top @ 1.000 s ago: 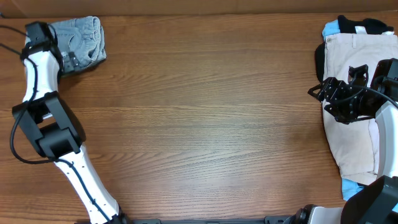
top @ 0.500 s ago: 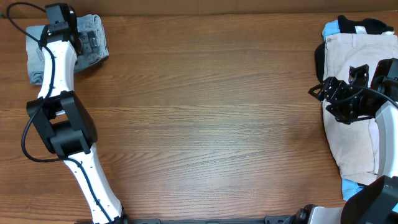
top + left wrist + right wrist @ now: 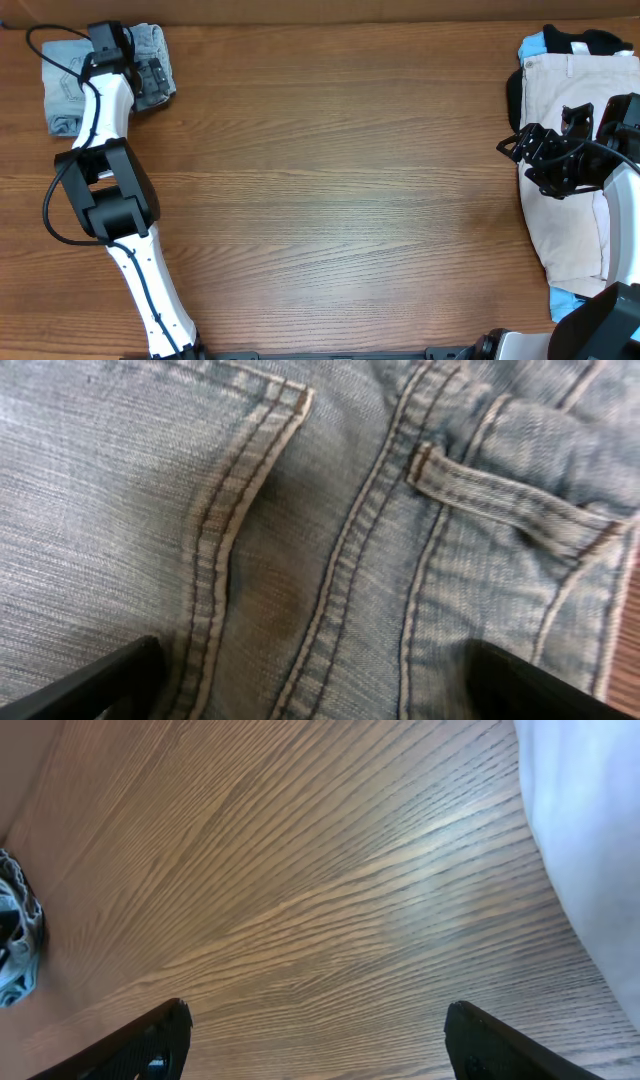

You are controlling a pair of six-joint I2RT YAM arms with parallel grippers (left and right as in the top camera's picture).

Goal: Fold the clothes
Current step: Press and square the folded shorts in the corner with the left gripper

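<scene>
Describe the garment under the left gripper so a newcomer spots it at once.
Look to the far-left corner of the wooden table in the overhead view. There, under the left gripper, lies a folded light-blue denim garment with tan stitching. It is the only clothing on that side; the beige trousers lie at the right edge.

From above, the left arm (image 3: 103, 95) lies across the folded jeans (image 3: 60, 95) and hides their middle. The clothes pile (image 3: 565, 90) runs off the desk's right edge, partly under the right arm (image 3: 580, 165). Each wrist view crops the left claw (image 3: 315, 685) and right claw (image 3: 315, 1040) to dark tips.
</scene>
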